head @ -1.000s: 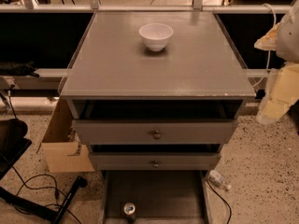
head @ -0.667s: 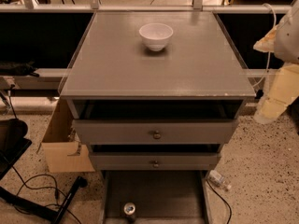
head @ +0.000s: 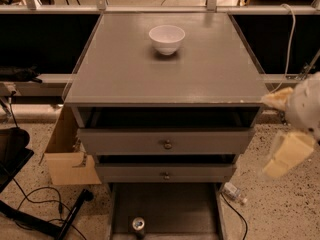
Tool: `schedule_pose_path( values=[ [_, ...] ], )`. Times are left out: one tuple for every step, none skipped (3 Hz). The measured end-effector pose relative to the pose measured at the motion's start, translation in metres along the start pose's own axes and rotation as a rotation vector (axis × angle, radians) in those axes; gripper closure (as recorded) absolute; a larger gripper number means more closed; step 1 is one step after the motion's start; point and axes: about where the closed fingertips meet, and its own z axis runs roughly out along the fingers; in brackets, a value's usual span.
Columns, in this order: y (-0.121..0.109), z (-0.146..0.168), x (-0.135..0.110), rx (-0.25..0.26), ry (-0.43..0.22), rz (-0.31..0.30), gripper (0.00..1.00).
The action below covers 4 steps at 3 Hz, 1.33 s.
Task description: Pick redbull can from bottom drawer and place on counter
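Observation:
The redbull can point(head: 138, 224) stands upright in the open bottom drawer point(head: 180, 204), near its front left; only its silver top shows clearly. The counter point(head: 200, 74) is the flat grey top of the cabinet. My gripper point(head: 285, 156) is a pale blurred shape at the right edge of the view, beside the cabinet's right side at drawer height. It is well apart from the can, up and to the right of it, and holds nothing that I can see.
A white bowl point(head: 167, 38) sits on the counter toward the back. Two grey drawers with knobs point(head: 167, 144) stand slightly open above the bottom drawer. A cardboard box point(head: 65, 156) and cables point(head: 45, 209) lie on the floor at left. A small object point(head: 234, 193) lies on the floor at right.
My arm and gripper have moved downward along the cabinet's right side, from counter height to drawer height. The can, bowl and drawers have not moved.

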Motion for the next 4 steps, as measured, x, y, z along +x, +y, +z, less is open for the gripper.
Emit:
schedule_pose_path(
  values=[
    [0.048, 0.071, 0.042, -0.013, -0.201, 0.076, 0.0],
    [0.072, 0.135, 0.081, -0.003, -0.302, 0.126, 0.0],
    [0.081, 0.199, 0.114, 0.009, -0.365, 0.194, 0.0],
    [0.081, 0.199, 0.114, 0.009, -0.365, 0.194, 0.0]
  ],
)
